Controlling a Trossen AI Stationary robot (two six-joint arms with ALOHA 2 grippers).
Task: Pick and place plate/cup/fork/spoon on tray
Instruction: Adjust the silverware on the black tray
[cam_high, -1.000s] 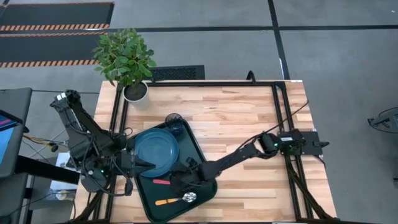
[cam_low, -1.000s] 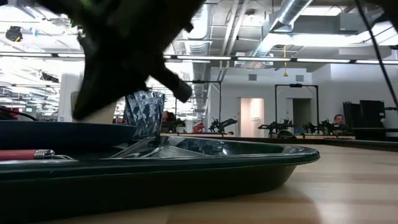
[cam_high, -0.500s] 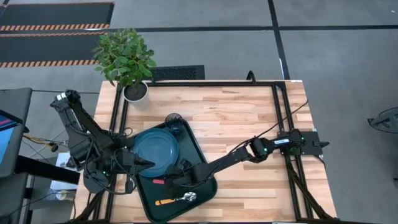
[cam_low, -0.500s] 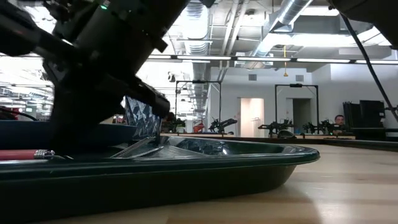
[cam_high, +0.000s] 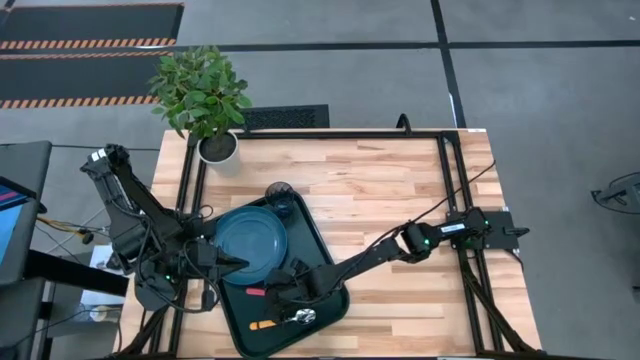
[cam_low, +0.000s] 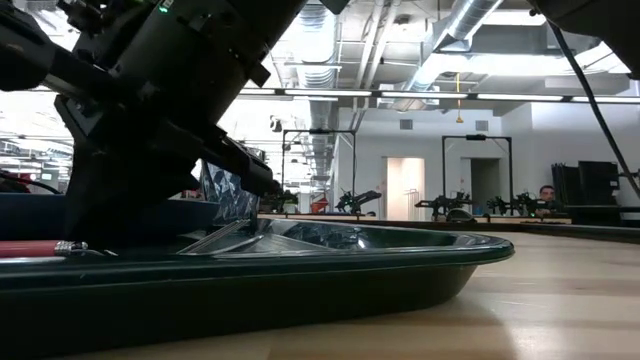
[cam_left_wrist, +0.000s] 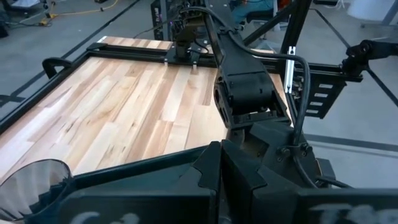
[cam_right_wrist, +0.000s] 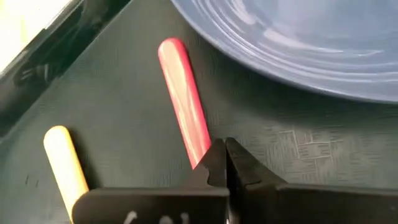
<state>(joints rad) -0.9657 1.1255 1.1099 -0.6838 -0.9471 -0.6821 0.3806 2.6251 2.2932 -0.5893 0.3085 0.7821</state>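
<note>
Right wrist view | right gripper (cam_right_wrist: 225, 163) pressed together (over glossy red-pink fork (cam_right_wrist: 183, 102)) | ridged plate (cam_right_wrist: 298, 43) beside

Dark robot arm (cam_low: 150, 110): fills the upper left, coming down from above onto the tray; its fingertips are hidden in its own dark bulk.

Tray (cam_low: 300, 275): dark green, directly beneath the arm, lip running out to the right and ending on the wooden table (cam_low: 560, 310).

Fork (cam_low: 40, 248): red-pink handle with a metal collar, lying low in the tray just beside the arm's lower left edge.

Plate (cam_low: 40, 215): dark blue rim, just above the fork, partly behind the arm.

Cup (cam_low: 228, 188): faceted, smoky, upright, just right of the arm and behind it.

Background: hall with ceiling ducts and a seated person (cam_low: 545, 195) far right.
</note>
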